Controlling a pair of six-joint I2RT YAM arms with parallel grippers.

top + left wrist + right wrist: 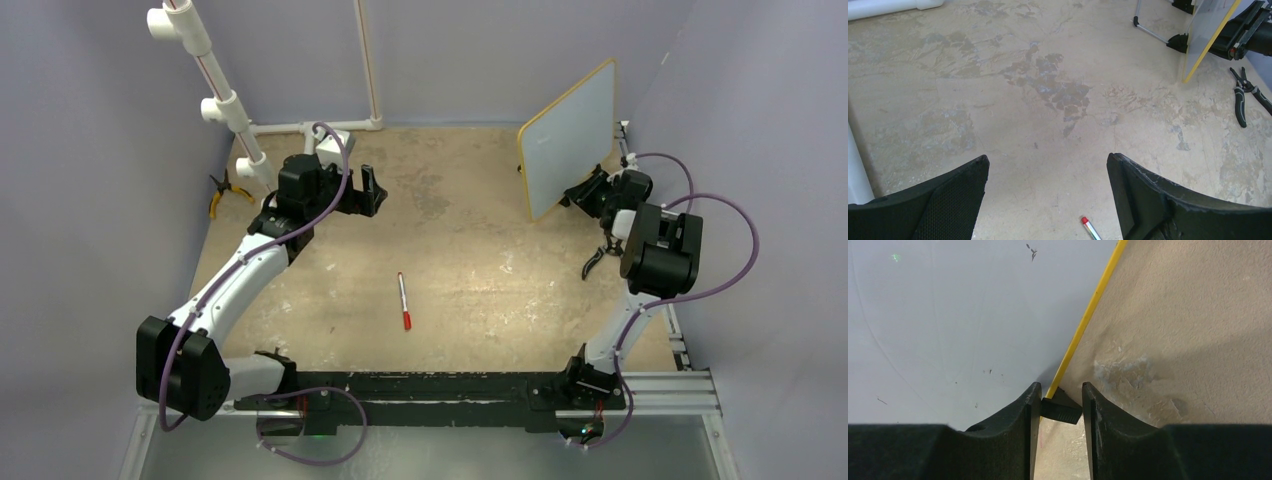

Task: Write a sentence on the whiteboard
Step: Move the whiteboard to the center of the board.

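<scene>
Tan tabletop [470,260]: one whiteboard [570,135] far right, upright on edge, long axis near-to-far, face toward right arm. One marker [403,300]. Two pliers: left [225,192], right [594,262]. Left tool [1048,165] wide; right tool [1061,390] narrow, astride foot [1063,411], grip unclear.

- The whiteboard [570,135] was pale grey-white with a yellow frame, a few small dark flecks and a black foot [1062,410].
- The marker [403,300] was white with a red cap.
- The table [470,260] was sandy beige, mottled with grey-brown patches.
- The yellow-handled pliers [222,193] had dark jaws; the other pliers [1243,95] were black.
- The arms [240,275] were white and black, with purple cables [756,243].
- The left gripper [1048,165] was black, one pad finely meshed.
</scene>
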